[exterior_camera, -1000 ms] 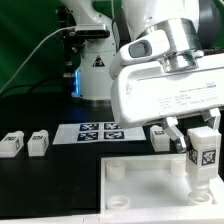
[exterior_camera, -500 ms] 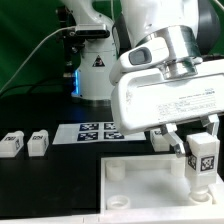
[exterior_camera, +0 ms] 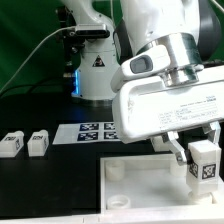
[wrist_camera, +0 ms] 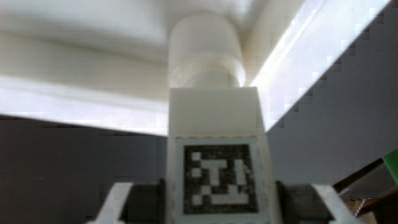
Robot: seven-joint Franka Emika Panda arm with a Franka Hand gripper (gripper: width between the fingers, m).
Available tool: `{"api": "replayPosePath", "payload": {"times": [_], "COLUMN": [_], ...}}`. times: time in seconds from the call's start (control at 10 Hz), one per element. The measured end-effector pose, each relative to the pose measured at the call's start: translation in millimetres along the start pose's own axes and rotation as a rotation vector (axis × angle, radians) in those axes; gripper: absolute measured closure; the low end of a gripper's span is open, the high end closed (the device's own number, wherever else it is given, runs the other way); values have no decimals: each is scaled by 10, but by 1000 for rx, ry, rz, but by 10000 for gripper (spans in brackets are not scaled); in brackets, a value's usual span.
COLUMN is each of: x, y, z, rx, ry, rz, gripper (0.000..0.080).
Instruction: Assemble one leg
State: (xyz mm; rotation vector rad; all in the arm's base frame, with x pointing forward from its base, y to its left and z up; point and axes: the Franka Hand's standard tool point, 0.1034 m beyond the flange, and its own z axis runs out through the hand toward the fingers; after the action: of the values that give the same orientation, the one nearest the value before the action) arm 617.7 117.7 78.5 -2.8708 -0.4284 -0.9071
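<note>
Exterior view: the gripper [exterior_camera: 201, 153] is clamped on 1 leg [exterior_camera: 206, 167], its fingers pressing the block from both sides. The leg stands upright with its marker tag facing the camera, at the exterior view's right, over the right part of the large white square piece [exterior_camera: 130, 186]. Whether its lower end touches that piece cannot be told. 2 more legs [exterior_camera: 12, 143] [exterior_camera: 38, 142] lie far off at the exterior view's left, just beside the marker board [exterior_camera: 95, 131].

Wrist view: the held leg [wrist_camera: 214, 100] fills the middle. Its tag sits between the 2 fingers [wrist_camera: 121, 205], which close against its sides.
</note>
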Motion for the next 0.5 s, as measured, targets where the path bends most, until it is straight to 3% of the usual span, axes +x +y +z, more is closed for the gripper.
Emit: {"api": "replayPosePath", "payload": {"times": [0.5], "x": [4], "y": [16], "z": [26], "rx": [-7], "ry": [-13], "rz": [42], "gripper": [506]}}
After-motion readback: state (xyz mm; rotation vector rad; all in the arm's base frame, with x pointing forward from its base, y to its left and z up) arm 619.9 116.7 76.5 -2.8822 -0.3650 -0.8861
